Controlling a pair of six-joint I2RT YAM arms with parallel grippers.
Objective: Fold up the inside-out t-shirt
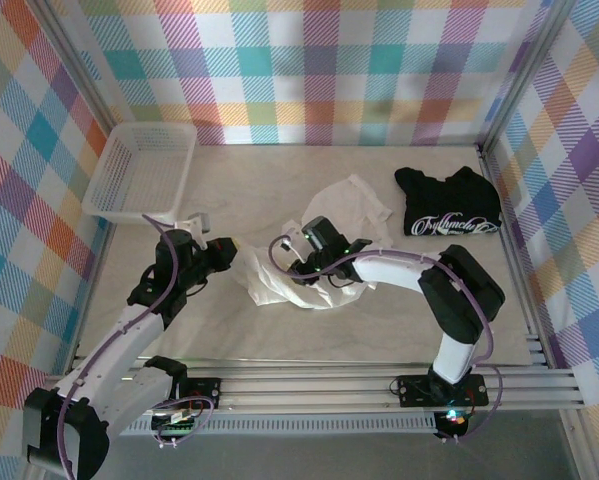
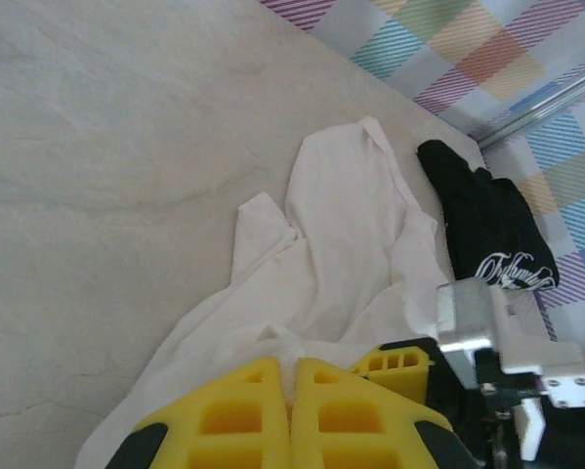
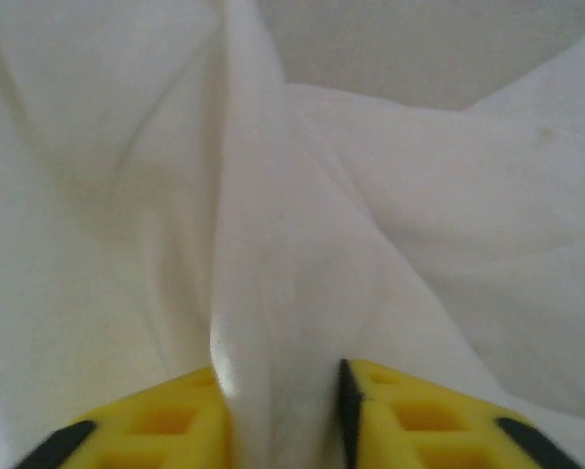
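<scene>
Two grippers handled the crumpled cream soft-fabric t-shirt (image 2: 346, 244): left gripper (image 2: 292, 363) clamped its edge, right gripper (image 3: 282, 376) was closing on a raised fold.

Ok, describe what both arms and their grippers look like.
The left arm and right arm: white tubular links, black joints, thin purple cables looped alongside. The left gripper and right gripper: blocky yellow plastic fingers with rectangular pockets and black patches.
</scene>
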